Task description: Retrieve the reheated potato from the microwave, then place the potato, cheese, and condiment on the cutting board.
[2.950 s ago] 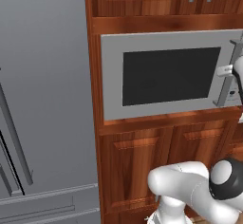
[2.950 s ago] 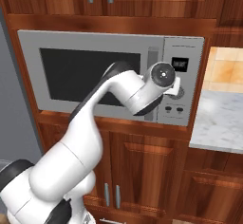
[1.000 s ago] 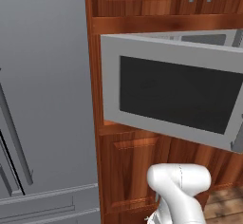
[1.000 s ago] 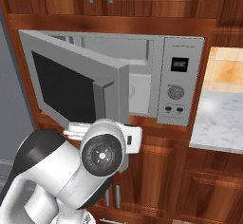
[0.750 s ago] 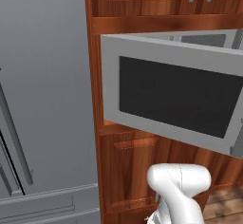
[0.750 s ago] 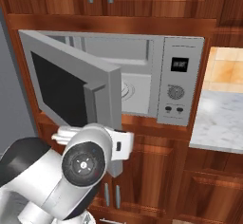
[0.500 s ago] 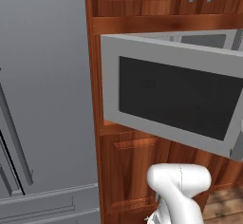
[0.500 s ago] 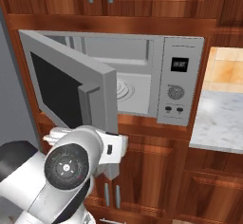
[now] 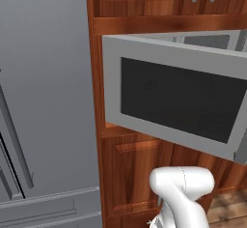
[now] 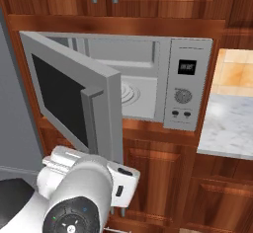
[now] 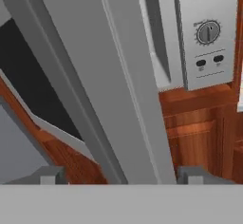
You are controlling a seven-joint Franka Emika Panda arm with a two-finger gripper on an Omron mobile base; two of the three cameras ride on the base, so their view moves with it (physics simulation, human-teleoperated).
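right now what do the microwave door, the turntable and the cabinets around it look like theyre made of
Microwave door: looks like matte light-grey painted metal or plastic, flat and even, with a dark, faintly glossy window that is probably glass.
Turntable: smooth white with faint concentric rings, probably glass or ceramic; hard to tell.
Cabinets: reddish-brown wood with visible grain and a light sheen, apparently varnished.

light-grey microwave (image 10: 148,79), dark window, reddish-brown wooden cabinets (image 10: 158,168)

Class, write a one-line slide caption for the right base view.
Microwave with its door swung open, white turntable visible inside, the robot arm low in front.
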